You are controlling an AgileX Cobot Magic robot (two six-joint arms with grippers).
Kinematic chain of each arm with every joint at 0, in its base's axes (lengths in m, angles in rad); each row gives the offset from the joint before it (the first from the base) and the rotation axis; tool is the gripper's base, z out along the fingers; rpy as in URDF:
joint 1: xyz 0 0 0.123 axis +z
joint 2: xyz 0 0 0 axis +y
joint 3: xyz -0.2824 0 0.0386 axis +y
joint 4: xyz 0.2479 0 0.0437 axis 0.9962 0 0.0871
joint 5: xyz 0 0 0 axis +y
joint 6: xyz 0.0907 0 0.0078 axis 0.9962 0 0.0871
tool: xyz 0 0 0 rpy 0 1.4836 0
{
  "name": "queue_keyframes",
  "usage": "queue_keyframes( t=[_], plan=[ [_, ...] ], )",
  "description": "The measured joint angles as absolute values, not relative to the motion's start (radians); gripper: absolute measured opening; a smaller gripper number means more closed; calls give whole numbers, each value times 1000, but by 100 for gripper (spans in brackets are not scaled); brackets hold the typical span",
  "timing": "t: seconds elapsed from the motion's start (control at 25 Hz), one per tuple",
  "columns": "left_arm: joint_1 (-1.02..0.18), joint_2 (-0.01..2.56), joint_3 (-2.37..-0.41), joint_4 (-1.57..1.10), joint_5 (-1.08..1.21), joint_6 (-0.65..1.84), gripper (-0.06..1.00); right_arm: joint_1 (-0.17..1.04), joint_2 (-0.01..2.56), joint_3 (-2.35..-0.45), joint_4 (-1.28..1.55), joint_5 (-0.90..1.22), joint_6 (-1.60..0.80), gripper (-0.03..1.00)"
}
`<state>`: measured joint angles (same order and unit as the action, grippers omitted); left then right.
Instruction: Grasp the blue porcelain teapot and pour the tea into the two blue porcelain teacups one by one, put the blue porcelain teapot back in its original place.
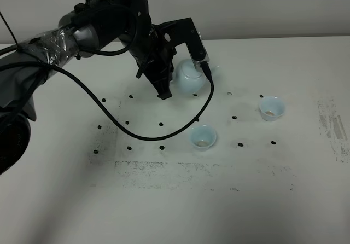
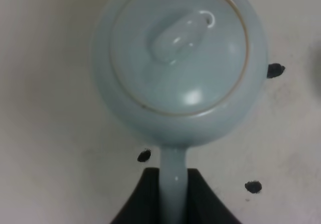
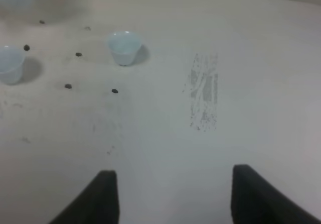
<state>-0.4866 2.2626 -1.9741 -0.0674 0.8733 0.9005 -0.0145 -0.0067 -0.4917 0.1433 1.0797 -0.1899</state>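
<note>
Found left jaws clamped on the handle of the blue porcelain teapot [image 2: 175, 68], upright above the far centre of the bench [image 1: 65, 200]. Found right jaws apart, empty. Judged the grasp step done. Needed next: the spout carried over the near teacup [image 1: 203, 137], ahead of the right teacup [image 1: 272, 108].

White scuffed table [image 1: 65, 200]: front teacup [image 1: 203, 137], right teacup [image 1: 272, 108], black dots [image 1: 162, 124].
</note>
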Motion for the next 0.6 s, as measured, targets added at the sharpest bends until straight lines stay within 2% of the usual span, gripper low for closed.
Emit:
queue_keyframes(
  t=[0.32,0.6],
  plan=[
    [-486,2263,-1974,-75,847,1000,7,-15,-7,-492,143,1080,-190,48],
    [-486,2263,-1974,-198,783,1089,7,-15,-7,-492,144,1080,-190,48]
  ],
)
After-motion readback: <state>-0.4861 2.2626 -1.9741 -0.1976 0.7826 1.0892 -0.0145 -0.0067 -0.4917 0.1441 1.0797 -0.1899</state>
